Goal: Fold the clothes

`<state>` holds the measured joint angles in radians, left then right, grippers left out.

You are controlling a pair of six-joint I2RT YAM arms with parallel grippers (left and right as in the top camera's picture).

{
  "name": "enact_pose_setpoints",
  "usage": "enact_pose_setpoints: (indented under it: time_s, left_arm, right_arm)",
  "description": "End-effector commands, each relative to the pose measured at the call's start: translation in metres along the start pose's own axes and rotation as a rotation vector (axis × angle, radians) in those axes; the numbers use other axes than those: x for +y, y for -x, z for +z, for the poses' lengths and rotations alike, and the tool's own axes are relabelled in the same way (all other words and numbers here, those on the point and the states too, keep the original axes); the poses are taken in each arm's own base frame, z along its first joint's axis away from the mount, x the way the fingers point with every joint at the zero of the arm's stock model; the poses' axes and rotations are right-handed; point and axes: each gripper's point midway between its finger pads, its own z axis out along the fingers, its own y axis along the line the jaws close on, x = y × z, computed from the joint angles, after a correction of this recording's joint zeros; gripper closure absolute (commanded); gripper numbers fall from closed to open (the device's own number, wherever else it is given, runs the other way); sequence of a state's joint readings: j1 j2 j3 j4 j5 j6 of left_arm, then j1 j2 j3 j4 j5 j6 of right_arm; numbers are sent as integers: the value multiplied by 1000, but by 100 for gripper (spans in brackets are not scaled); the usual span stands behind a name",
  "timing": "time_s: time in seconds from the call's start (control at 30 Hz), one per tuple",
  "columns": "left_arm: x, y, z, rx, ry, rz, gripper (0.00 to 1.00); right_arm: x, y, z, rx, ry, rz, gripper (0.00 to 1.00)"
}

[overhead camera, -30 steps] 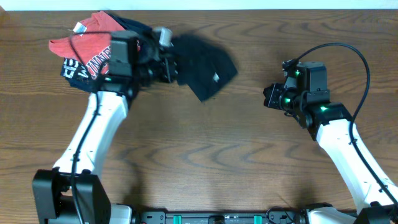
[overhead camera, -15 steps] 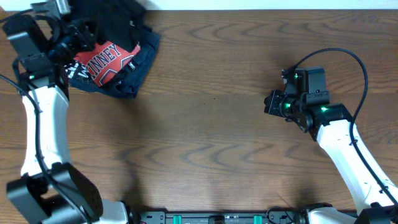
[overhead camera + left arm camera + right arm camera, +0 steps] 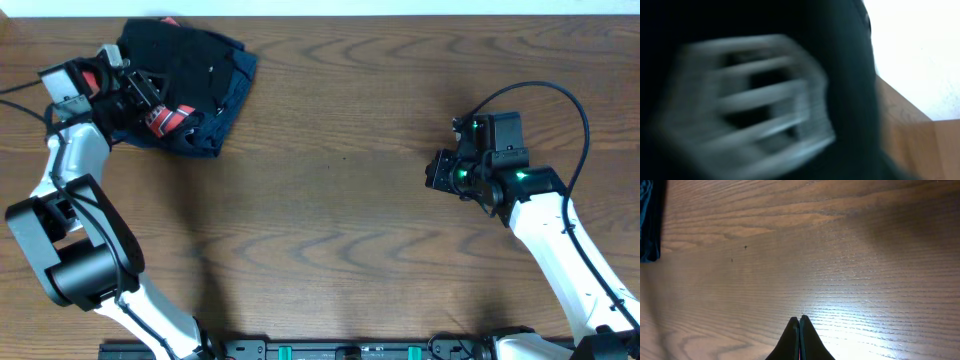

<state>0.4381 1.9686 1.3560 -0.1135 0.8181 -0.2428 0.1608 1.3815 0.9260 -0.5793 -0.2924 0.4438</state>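
The clothes, a black T-shirt (image 3: pixel 185 55), lie bunched on top of a pile at the table's far left. Beside the pile's left edge is my left gripper (image 3: pixel 143 92), its fingers looking spread, with no cloth seen lifted in them. The left wrist view is badly blurred: dark fabric (image 3: pixel 850 100) fills it, with smeared white lettering. My right gripper (image 3: pixel 799 318) is shut and empty, hanging over bare wood at the right of the table (image 3: pixel 433 170).
Under the black shirt lie a red T-shirt (image 3: pixel 165 120) and a navy garment (image 3: pixel 228 100). The white wall edge (image 3: pixel 400 6) runs along the back of the brown wooden table (image 3: pixel 340 230). Dark cloth (image 3: pixel 647 220) shows at the right wrist view's left edge.
My left arm swung from mid-table to the far left corner, carrying the black shirt onto the pile so it now covers most of the red shirt. The right arm stayed still.
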Motion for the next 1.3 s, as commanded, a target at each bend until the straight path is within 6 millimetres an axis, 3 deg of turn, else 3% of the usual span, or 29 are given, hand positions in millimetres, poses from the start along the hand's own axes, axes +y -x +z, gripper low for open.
enact_pose_setpoints:
  time_s: [0.0,0.1,0.2,0.4,0.53,0.57,0.67,0.77,0.83,0.87,0.9,0.93,0.97,1.1,1.27]
  left_arm:
    - [10,12,-24,-26,47,-42,2]
    - [7,15,-53,-33,73,-84,2]
    - [-12,22,-89,-69,83,-86,2]
    - [-91,21,-160,-155,68,69,2]
    - [-153,-9,-186,-138,28,254,4]
    - [-167,-20,-189,-120,14,300,15]
    - [-208,-64,-194,-36,-48,465,28]
    - [-219,-109,-198,68,25,603,30]
    - [-213,-130,-204,117,147,662,30]
    - [-213,-138,-206,133,181,689,26]
    - [-214,-145,-208,145,202,719,2]
    - [-216,-152,-210,157,218,748,2]
    - [-217,-158,-211,171,225,772,2]
    - [-223,-170,-209,207,215,816,2]
    - [-238,-170,-199,200,130,819,2]
  right_arm:
    - [1,2,-4,-11,7,12,99]
    - [1,2,-4,-10,6,-7,99]
    - [1,2,-4,-11,6,-42,99]
    - [4,7,-5,-31,15,-90,98]
    - [11,15,-16,-77,30,-187,94]
    - [13,20,-21,-102,28,-241,93]
    - [18,38,-43,-186,5,-314,90]
    - [33,56,-76,-284,27,-347,87]
    - [46,63,-100,-349,52,-366,79]
    - [52,65,-111,-377,71,-377,69]
    - [58,65,-121,-402,88,-387,58]
    - [62,65,-133,-431,102,-396,44]
    - [66,64,-142,-455,113,-405,1]
    - [73,57,-169,-521,136,-425,1]
    - [76,51,-185,-554,146,-434,1]
